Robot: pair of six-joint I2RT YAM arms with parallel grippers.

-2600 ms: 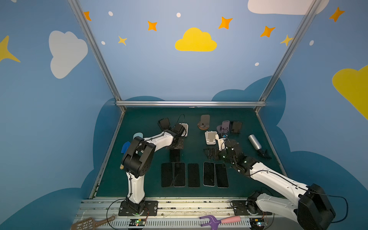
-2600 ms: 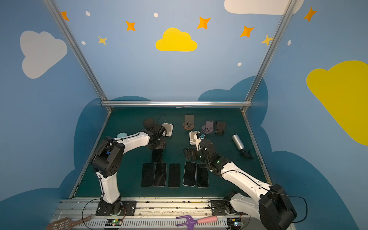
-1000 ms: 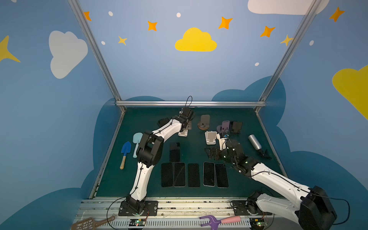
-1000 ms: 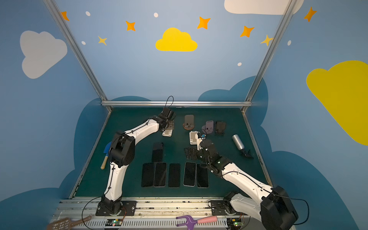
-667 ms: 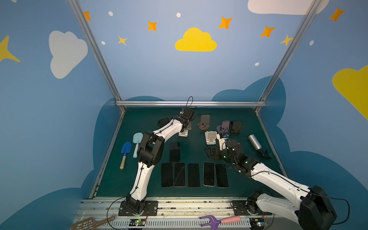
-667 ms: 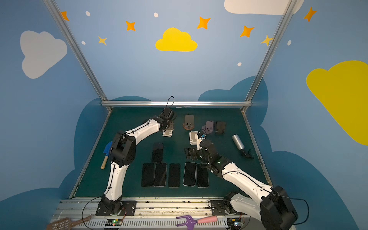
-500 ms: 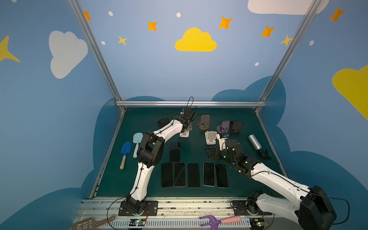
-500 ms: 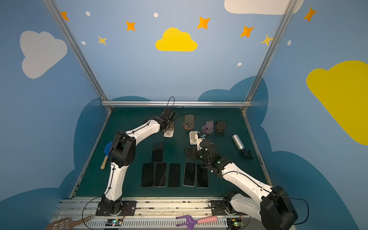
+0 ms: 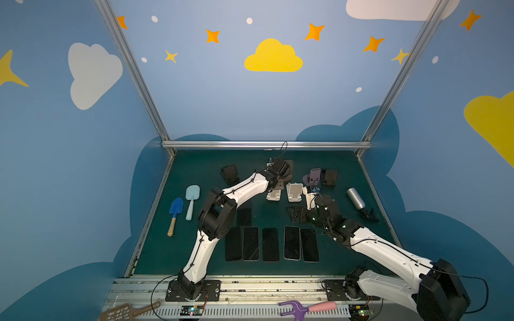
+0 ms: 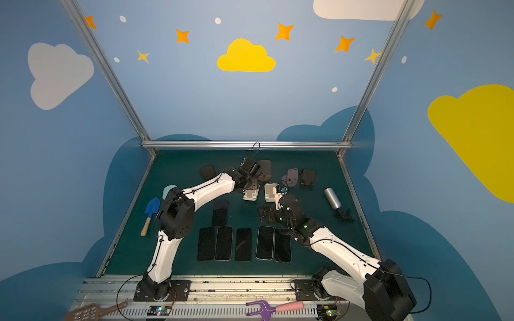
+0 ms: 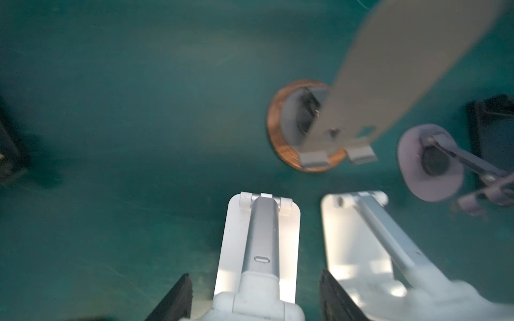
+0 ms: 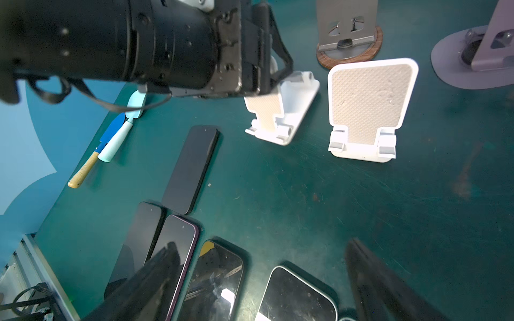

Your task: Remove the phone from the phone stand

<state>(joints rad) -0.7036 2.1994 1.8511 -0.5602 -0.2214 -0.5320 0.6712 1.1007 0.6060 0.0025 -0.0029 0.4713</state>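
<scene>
My left gripper (image 9: 274, 183) (image 11: 254, 278) reaches to the back middle of the mat and is shut on the upright plate of a white phone stand (image 9: 274, 194) (image 10: 251, 194) (image 12: 278, 122), one finger at each side edge. The stand's plate carries no phone. A dark phone (image 9: 244, 216) (image 10: 220, 212) (image 12: 192, 166) lies flat and alone on the green mat, nearer the front than the stand. My right gripper (image 9: 301, 215) (image 12: 260, 247) hangs open and empty over the right end of a row of several phones (image 9: 271, 244).
A second white stand (image 9: 294, 191) (image 12: 370, 111) is close beside the held one. Behind are a wood-based stand (image 9: 288, 172) (image 11: 278, 147), a purple stand (image 9: 314, 176) and black stands (image 9: 331, 178) (image 9: 229, 173). A silver bottle (image 9: 356, 197) lies right, two toy shovels (image 9: 191, 200) left.
The left gripper has moved right and toward the front, and the white stand has come with it, ending beside the second white stand. The right arm has barely moved.
</scene>
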